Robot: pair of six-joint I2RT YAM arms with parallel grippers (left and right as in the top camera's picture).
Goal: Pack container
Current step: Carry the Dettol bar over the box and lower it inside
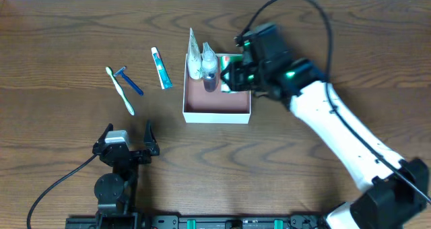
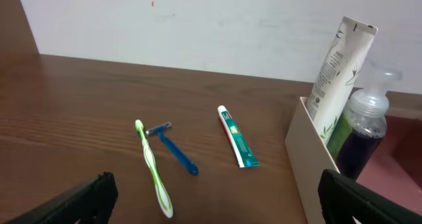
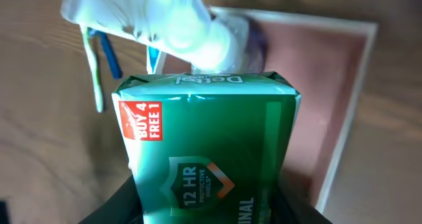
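The container (image 1: 215,116) is a square white-walled box with a reddish-brown inside (image 3: 330,72), mid-table. A white tube (image 1: 194,54) and a clear pump bottle (image 1: 211,73) of dark liquid stand at its far left corner. My right gripper (image 1: 234,74) is shut on a green soap pack (image 3: 211,145) and holds it over the container's far right part, close to the bottle (image 3: 204,43). My left gripper (image 1: 128,140) rests open near the front edge with nothing between its fingers (image 2: 92,197).
On the table left of the container lie a green-white toothbrush (image 1: 121,91), a blue razor (image 1: 130,81) and a small toothpaste tube (image 1: 161,68). The left wrist view shows the toothbrush (image 2: 153,171), razor (image 2: 175,148) and toothpaste (image 2: 237,137) beside the container wall (image 2: 313,165).
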